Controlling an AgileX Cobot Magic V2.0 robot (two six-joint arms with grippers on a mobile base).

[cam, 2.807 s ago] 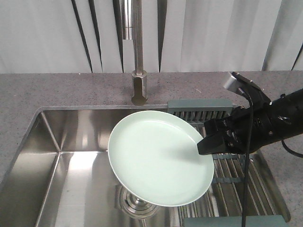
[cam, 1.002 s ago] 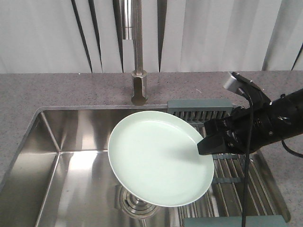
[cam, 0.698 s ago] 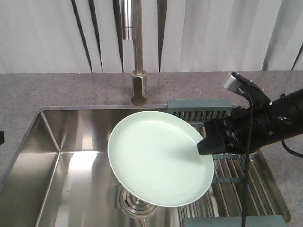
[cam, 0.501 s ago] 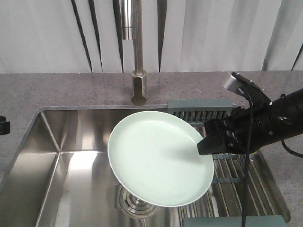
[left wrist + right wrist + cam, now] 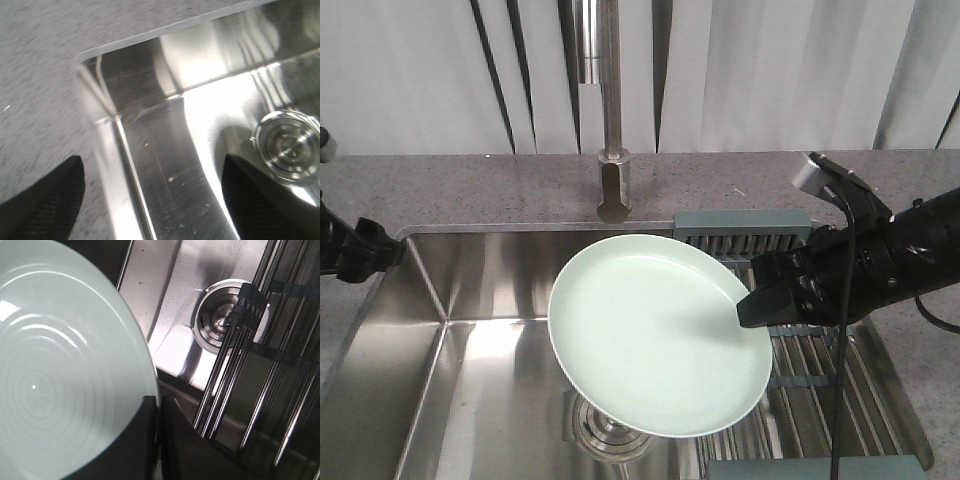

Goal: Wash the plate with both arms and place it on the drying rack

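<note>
The pale mint-green plate (image 5: 655,335) hangs tilted over the sink, above the drain. My right gripper (image 5: 750,308) is shut on its right rim. In the right wrist view the two fingers pinch the edge of the plate (image 5: 60,380) at the right gripper (image 5: 158,437). My left gripper (image 5: 382,256) is at the sink's back-left corner, well away from the plate. In the left wrist view the left gripper (image 5: 155,200) is open, with only the sink corner between its fingers. The drying rack (image 5: 750,238) lies across the sink's right side, under the right arm.
A tall steel faucet (image 5: 610,120) stands behind the sink (image 5: 470,330), its spout above the plate's far edge. The round drain (image 5: 610,438) shows below the plate. Rack bars (image 5: 265,365) run close beside the right gripper. Grey speckled countertop (image 5: 440,190) surrounds the sink.
My left arm has come in from the left edge and now reaches the sink's back-left corner. The right arm and the plate have not moved.
</note>
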